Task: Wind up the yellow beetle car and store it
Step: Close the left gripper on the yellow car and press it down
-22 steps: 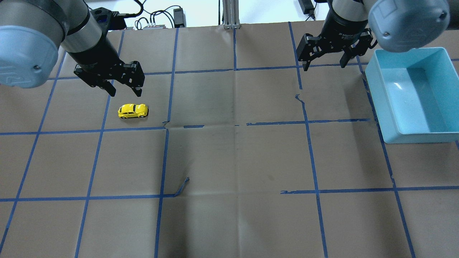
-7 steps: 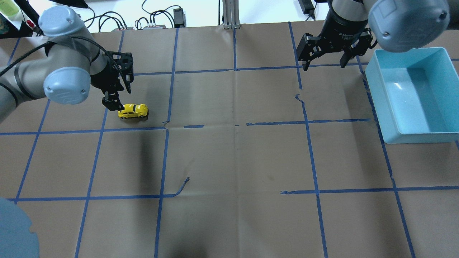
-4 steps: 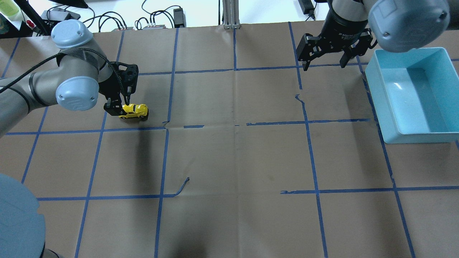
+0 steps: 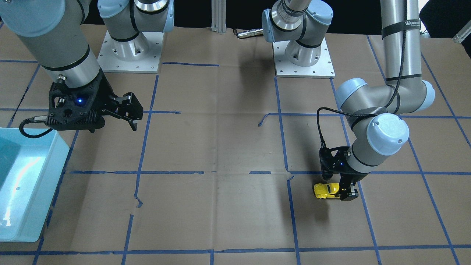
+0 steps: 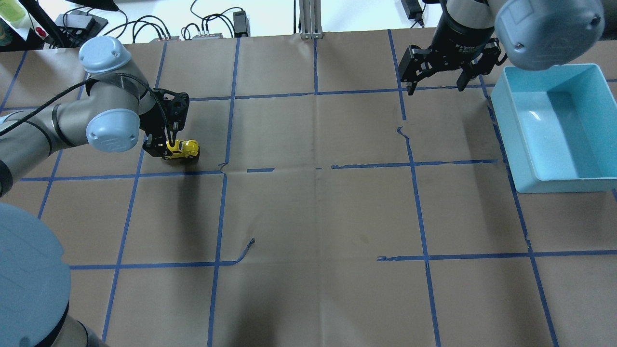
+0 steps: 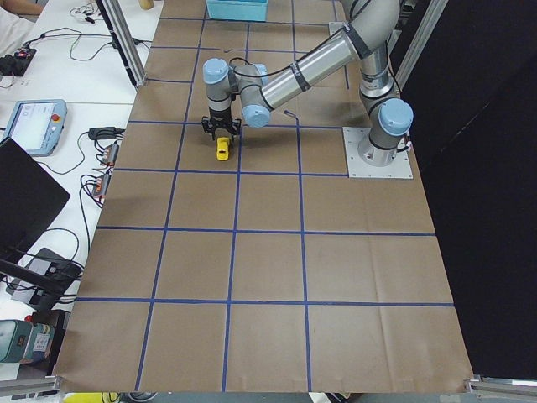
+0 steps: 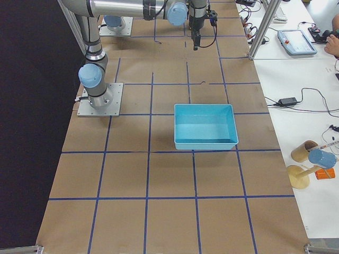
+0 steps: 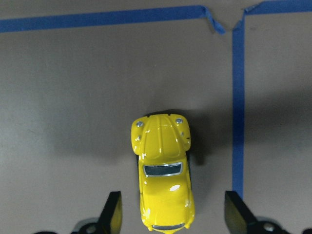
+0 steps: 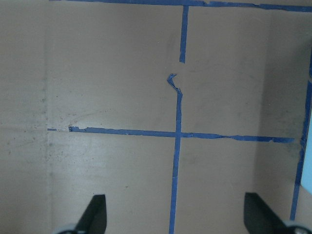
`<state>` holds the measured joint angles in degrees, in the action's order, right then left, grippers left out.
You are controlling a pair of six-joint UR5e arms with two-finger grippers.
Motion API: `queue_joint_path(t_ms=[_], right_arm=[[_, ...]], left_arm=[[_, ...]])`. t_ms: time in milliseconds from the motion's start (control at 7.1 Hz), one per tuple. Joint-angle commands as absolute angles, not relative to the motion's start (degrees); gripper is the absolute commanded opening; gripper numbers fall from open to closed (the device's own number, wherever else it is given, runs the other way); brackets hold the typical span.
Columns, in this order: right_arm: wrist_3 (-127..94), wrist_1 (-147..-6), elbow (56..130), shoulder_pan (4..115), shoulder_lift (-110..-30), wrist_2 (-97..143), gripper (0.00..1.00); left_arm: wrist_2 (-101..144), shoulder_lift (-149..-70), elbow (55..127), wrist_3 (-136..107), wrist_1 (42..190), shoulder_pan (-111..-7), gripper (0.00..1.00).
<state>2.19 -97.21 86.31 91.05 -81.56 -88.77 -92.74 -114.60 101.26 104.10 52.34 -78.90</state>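
Observation:
The yellow beetle car (image 5: 183, 149) stands on its wheels on the brown paper at the table's left; it also shows in the front view (image 4: 326, 190), the left side view (image 6: 222, 149) and the left wrist view (image 8: 163, 175). My left gripper (image 5: 163, 148) is low over the car's rear end, open, with one fingertip (image 8: 111, 214) on each side of the car and a gap to it. My right gripper (image 5: 436, 82) hangs open and empty at the back right, also seen in the front view (image 4: 127, 110).
A light-blue bin (image 5: 554, 127) stands at the table's right edge, beside the right gripper; it shows in the right side view (image 7: 205, 126) too. Blue tape lines grid the paper. Cables and boxes lie beyond the far edge.
My left gripper has come down and turned, moving from behind the car to straddle its rear end. The car and the right arm have not moved.

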Motion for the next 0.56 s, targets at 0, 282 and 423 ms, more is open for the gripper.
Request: queue_joint_path(t_ms=[0, 282, 423], right_arm=[[2.2, -97.2, 86.3, 91.1, -81.6, -88.8, 0.98], [2.2, -97.2, 86.3, 91.1, -81.6, -88.8, 0.98], [2.2, -97.2, 86.3, 91.1, -81.6, -88.8, 0.98]], left_arm=[[-92.7, -116.4, 101.1, 104.2, 51.5, -78.4, 0.79], [-92.3, -118.7, 101.5, 104.0, 49.2, -78.7, 0.83], [-92.5, -118.5, 101.5, 104.1, 49.4, -78.7, 0.8]])
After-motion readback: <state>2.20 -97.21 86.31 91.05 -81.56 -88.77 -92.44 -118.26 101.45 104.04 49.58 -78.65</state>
